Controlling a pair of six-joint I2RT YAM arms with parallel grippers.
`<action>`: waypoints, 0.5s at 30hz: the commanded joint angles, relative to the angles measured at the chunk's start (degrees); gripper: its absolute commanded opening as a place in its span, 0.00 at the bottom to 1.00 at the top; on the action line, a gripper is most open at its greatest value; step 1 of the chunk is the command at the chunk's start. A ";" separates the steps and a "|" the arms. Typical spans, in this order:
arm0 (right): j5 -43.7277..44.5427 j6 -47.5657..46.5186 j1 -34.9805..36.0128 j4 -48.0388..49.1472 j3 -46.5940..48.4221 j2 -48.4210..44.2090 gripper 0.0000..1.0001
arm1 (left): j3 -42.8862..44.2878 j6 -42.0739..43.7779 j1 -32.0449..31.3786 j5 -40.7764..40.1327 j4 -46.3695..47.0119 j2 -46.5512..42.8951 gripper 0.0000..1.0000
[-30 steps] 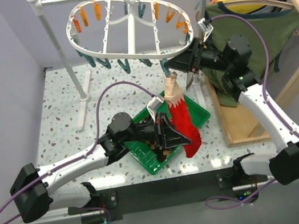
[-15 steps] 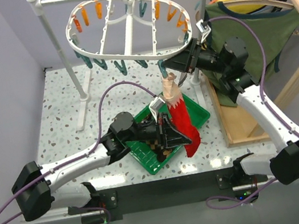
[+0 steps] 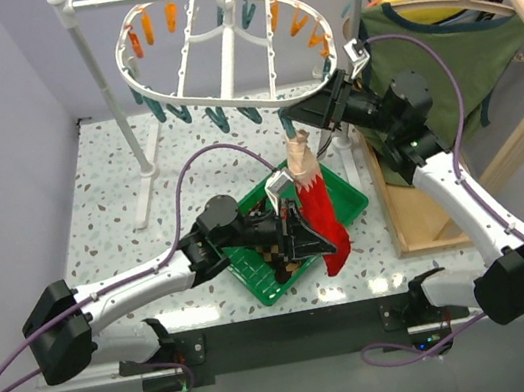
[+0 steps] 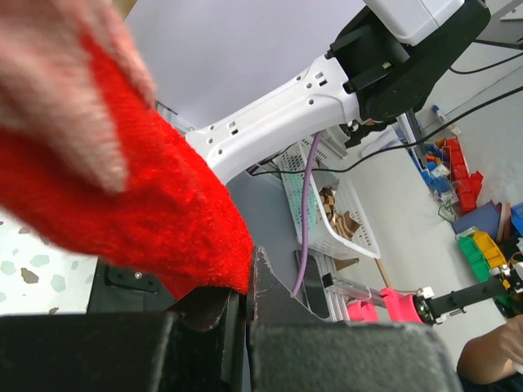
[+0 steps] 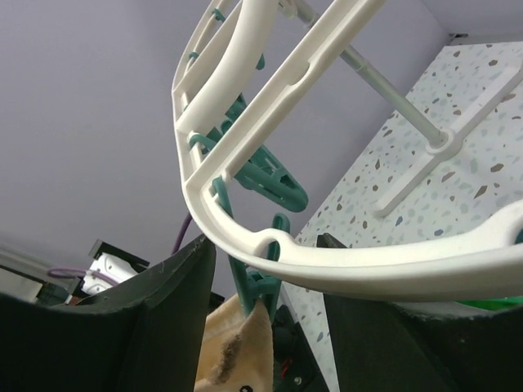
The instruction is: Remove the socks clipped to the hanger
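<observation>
Top external view: white plastic oval drying frame (image 3: 230,59) hooked over the bar of a white straight rail stand (image 3: 115,110), above a speckled tabletop (image 3: 114,222). Clipped at the near right of its rim by a teal clothespin (image 3: 288,128): one red fabric sock with a tan top (image 3: 322,211), hanging down over a green plastic tray (image 3: 348,196). Lying in that tray, brown-and-tan checkered socks (image 3: 275,258), partly hidden by the left arm (image 3: 136,289). Left jaws closed tight on the lower part of the red sock; from the left wrist, an edge of red knit pinched in the narrow slit between two dark pads. Right jaws up at the rim by the teal clothespin; from the right wrist, spread wide, with the white rim and the clothespin passing between the fingers and the tan top just below. Cannot tell whether either finger touches the clothespin. Behind the right arm (image 3: 466,201), a large olive-green top (image 3: 489,44).
</observation>
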 commanded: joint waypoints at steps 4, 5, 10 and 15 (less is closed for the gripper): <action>0.03 -0.42 1.00 4.06 -1.26 -0.38 0.60 | 0.78 1.94 -0.28 2.41 -0.68 0.29 0.00; -0.15 -0.95 1.09 3.53 -1.00 -0.38 0.61 | 0.87 1.94 -0.28 2.41 -0.76 0.29 0.00; -0.06 -0.52 1.09 3.87 -1.00 0.14 0.61 | 0.78 1.76 -0.28 2.41 -0.76 0.29 0.00; -0.33 2.47 1.44 8.09 -1.62 0.50 0.57 | 0.52 1.85 -0.28 2.33 -0.76 0.29 0.00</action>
